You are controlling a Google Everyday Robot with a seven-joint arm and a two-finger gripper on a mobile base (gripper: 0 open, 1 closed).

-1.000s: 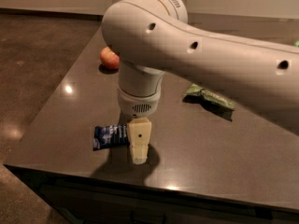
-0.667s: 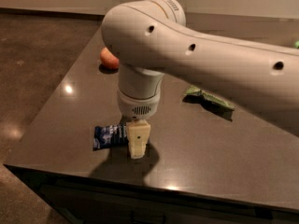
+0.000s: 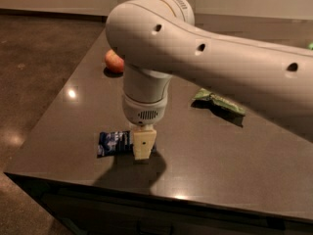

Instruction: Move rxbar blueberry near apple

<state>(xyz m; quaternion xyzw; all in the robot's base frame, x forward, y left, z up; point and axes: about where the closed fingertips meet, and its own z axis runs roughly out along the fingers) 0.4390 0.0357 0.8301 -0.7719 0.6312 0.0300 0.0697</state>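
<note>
While the rxbar blueberry [image 3: 114,143] lies flat on the dark table [image 3: 205,151] toward its near left edge, the gripper [image 3: 145,148] points straight down at the bar's right end, low against it; the fingers have been drawing in, but whether they are still apart or clamped on the wrapper cannot be told. The apple [image 3: 113,61] sits well apart at the far left, partly hidden behind the white arm [image 3: 210,58]. A green chip bag [image 3: 218,102] lies to the right.

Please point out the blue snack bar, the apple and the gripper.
snack bar [image 3: 113,143]: camera view, middle of its wrapper.
apple [image 3: 113,61]: camera view, its visible red side.
gripper [image 3: 142,153]: camera view, its tip, at the snack bar's right end.
</note>
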